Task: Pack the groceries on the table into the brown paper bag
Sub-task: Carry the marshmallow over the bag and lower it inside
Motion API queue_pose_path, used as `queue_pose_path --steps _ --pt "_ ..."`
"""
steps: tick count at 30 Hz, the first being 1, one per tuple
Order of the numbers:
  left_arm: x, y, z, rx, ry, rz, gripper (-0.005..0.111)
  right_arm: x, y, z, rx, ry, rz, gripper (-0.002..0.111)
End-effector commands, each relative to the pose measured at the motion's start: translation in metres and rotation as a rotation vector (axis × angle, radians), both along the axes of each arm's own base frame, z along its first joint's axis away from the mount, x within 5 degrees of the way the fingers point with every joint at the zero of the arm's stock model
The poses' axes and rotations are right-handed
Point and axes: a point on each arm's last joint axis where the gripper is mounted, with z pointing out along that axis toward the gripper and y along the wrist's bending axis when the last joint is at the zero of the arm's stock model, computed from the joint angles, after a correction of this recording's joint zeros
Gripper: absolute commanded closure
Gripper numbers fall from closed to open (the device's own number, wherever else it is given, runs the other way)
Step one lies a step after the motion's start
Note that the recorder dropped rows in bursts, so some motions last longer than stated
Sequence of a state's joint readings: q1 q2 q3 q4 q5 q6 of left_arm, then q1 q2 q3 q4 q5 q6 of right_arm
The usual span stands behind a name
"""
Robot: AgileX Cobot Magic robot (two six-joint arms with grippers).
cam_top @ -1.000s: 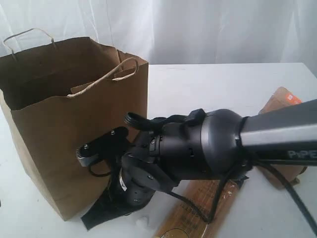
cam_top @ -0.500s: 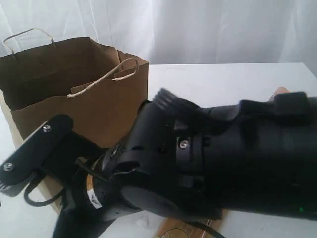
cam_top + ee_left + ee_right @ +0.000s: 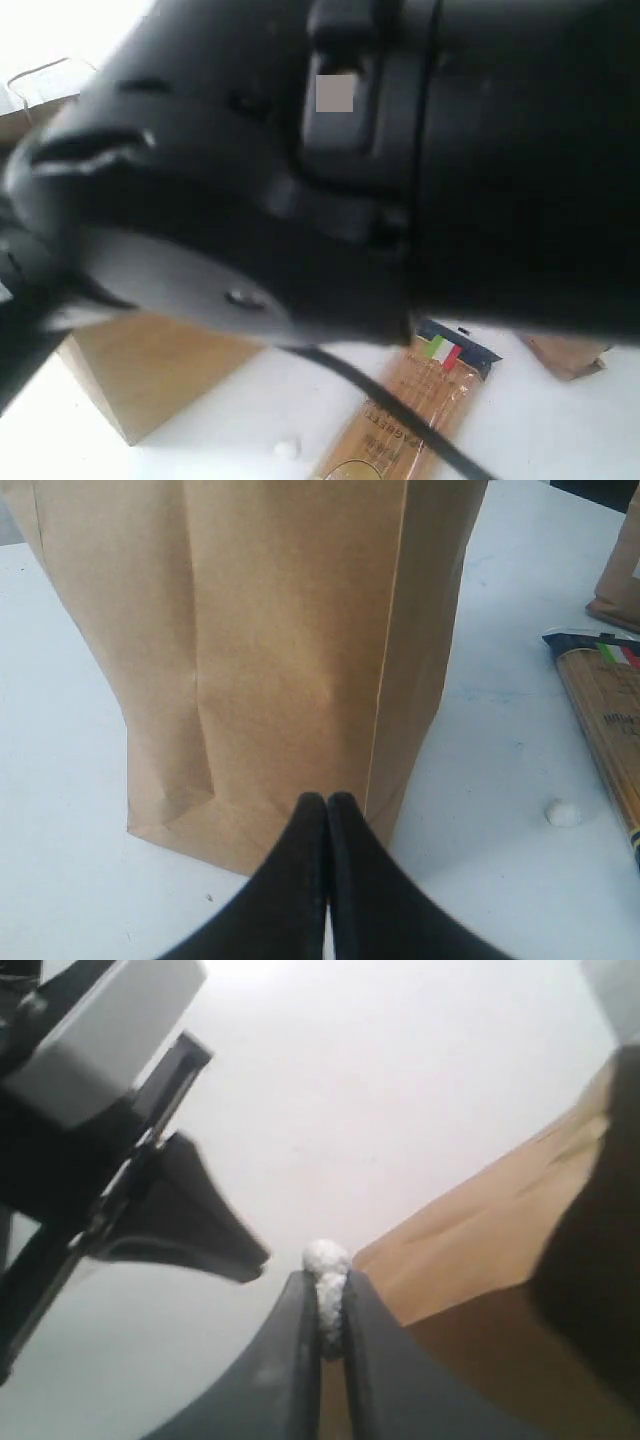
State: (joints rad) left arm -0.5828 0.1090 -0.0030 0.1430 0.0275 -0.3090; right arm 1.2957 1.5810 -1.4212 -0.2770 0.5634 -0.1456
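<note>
Small white lump (image 3: 326, 1263) sits pinched between the tips of the right pincer (image 3: 326, 1288), which is clenched on it, as the robot works at packing groceries into the brown paper bag (image 3: 270, 630). In the right wrist view brown paper fills the space just beyond the pincer's tips, so the lump looks close to the bag. Whether it hangs over the open mouth or only beside a wall cannot be told, and the release probably turns on that. From the exterior view the right arm (image 3: 350, 150) looms so close to the lens that it blots out most of the scene. Only the bag's lower part and a bit of its rim and a handle show, the bag standing upright at the near left of the white tabletop (image 3: 545, 430). The left pincer (image 3: 328, 800) is clenched and empty, held well above the tabletop and pointing toward the bag, with a clear gap before the paper. To the right of the bag the spaghetti packet (image 3: 425, 405) lies flat, its long axis running from near to far and slightly rightward. A second white lump (image 3: 563, 813) rests on the tabletop between bag and packet, just beside the packet's edge. A brown pouch (image 3: 565, 355) lies farther right. With the right arm occupied, the idle left arm appears the handier one for that loose lump.
</note>
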Motion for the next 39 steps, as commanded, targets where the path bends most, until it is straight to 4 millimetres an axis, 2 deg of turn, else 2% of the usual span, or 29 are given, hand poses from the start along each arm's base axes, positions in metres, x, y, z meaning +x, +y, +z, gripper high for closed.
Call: queue_pose_path --steps 1,5,6,7,9,13,16,19,21,22,24,27,31,39 --pt "0.0 0.0 0.0 -0.009 -0.002 0.003 0.106 0.012 0.002 0.036 0.009 -0.218 -0.009 0.108" --pt "0.0 0.0 0.0 -0.009 -0.002 0.003 0.106 0.028 -0.001 0.066 0.054 -0.317 -0.073 0.108" --pt "0.0 0.0 0.0 -0.009 -0.002 0.003 0.106 0.034 -0.002 0.069 0.066 -0.312 -0.103 0.108" --pt "0.0 0.0 0.0 -0.009 -0.002 0.003 0.106 0.049 -0.006 0.071 0.078 -0.272 -0.178 0.108" --pt "0.0 0.0 0.0 -0.009 -0.002 0.003 0.106 0.073 -0.013 0.068 0.064 -0.204 -0.306 0.108" --pt "0.0 0.0 0.0 -0.009 -0.002 0.003 0.106 0.117 -0.016 0.056 0.063 -0.127 -0.445 0.108" --pt "0.0 0.0 0.0 -0.009 -0.002 0.003 0.106 0.133 -0.011 0.042 0.05 -0.006 -0.506 0.108" --pt "0.0 0.0 0.0 -0.009 -0.002 0.003 0.106 0.134 -0.005 0.027 0.014 0.057 -0.515 0.107" --pt "0.0 0.0 0.0 -0.009 -0.002 0.003 0.106 0.136 -0.002 0.021 0.006 0.072 -0.513 0.095" --pt "0.0 0.0 0.0 -0.009 -0.002 0.003 0.106 0.136 -0.001 0.02 0.007 0.074 -0.512 0.084" --pt "0.0 0.0 0.0 -0.009 -0.002 0.003 0.106 0.136 -0.001 0.02 0.009 0.073 -0.511 0.069" --pt "0.0 0.0 0.0 -0.009 -0.002 0.003 0.106 0.136 0.0 0.022 0.021 0.064 -0.506 0.054" --pt "0.0 0.0 0.0 -0.009 -0.002 0.003 0.106 0.134 -0.004 0.031 0.05 0.051 -0.5 0.052" --pt "0.0 0.0 0.0 -0.009 -0.002 0.003 0.106 0.105 -0.025 0.076 0.102 -0.041 -0.48 0.052"
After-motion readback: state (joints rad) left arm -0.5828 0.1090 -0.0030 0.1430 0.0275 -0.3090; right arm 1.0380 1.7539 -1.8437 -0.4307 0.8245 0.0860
